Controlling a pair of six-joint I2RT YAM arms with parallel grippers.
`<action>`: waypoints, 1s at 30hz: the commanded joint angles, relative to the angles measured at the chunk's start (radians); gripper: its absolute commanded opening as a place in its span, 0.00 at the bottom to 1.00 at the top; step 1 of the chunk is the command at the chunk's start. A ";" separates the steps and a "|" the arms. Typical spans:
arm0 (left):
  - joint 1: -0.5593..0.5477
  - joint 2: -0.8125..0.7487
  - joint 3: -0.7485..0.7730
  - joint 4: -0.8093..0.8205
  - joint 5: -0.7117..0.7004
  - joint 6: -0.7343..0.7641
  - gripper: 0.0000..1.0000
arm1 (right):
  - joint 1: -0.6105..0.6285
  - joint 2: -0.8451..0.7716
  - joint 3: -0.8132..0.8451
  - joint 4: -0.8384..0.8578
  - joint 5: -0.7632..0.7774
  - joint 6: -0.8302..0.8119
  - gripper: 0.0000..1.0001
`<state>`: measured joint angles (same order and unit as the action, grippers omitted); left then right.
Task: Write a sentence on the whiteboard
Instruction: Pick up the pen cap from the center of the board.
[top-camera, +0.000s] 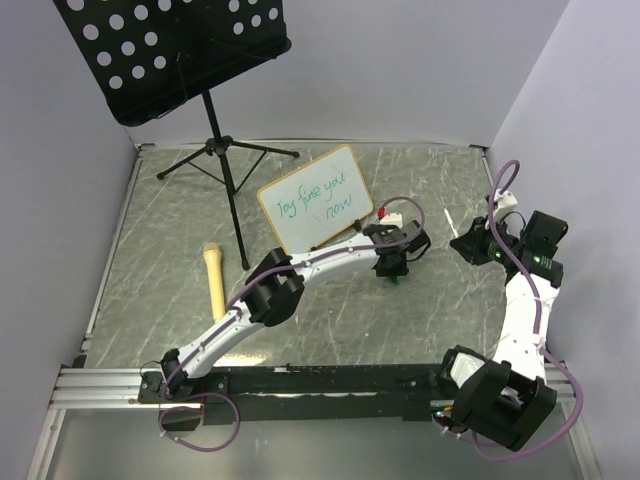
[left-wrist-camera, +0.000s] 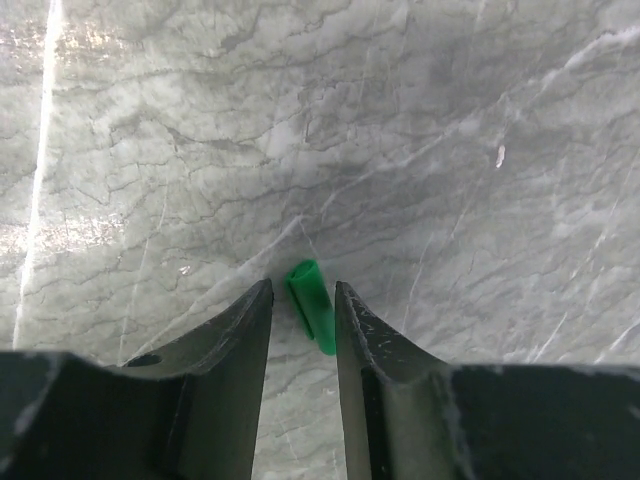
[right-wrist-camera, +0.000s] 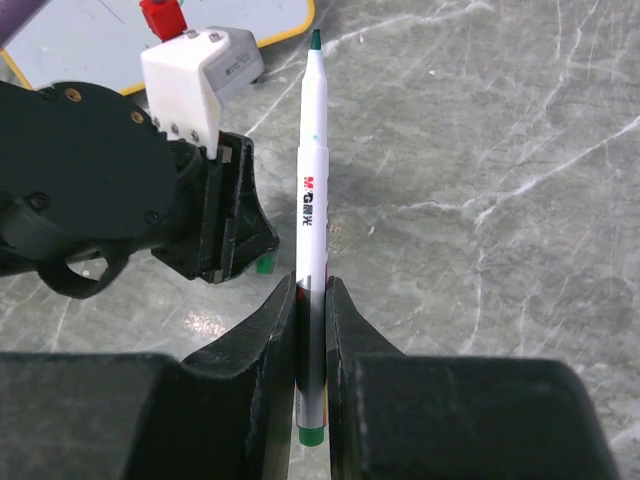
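The whiteboard (top-camera: 312, 199), white with a tan wooden frame, stands tilted at the table's middle with green handwriting on it; its corner shows in the right wrist view (right-wrist-camera: 90, 45). My right gripper (right-wrist-camera: 311, 287) is shut on a white marker (right-wrist-camera: 311, 190), its uncapped green tip pointing toward the board. In the top view the right gripper (top-camera: 468, 244) hovers right of the board. My left gripper (left-wrist-camera: 303, 289) is open, low over the table, with the green marker cap (left-wrist-camera: 312, 304) lying between its fingertips. The left gripper (top-camera: 393, 266) is just right of the board's lower corner.
A black perforated music stand (top-camera: 180, 45) on a tripod stands at the back left, its pole (top-camera: 232, 205) left of the board. A tan wooden-handled object (top-camera: 214, 280) lies at the left. The left arm's wrist (right-wrist-camera: 110, 190) is close to my right gripper.
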<state>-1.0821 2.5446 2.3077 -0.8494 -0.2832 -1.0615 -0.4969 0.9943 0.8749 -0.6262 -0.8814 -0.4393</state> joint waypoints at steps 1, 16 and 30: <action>-0.016 0.060 0.012 -0.100 -0.043 0.061 0.37 | -0.020 -0.032 -0.002 -0.003 -0.060 -0.010 0.00; -0.012 -0.217 -0.488 -0.039 -0.077 -0.040 0.33 | -0.029 -0.014 -0.001 -0.032 -0.087 -0.041 0.00; -0.002 -0.202 -0.550 -0.125 -0.204 0.164 0.35 | -0.028 -0.017 -0.001 -0.035 -0.100 -0.038 0.00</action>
<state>-1.0901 2.2543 1.7969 -0.8169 -0.4397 -0.9756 -0.5198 0.9840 0.8749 -0.6662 -0.9405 -0.4660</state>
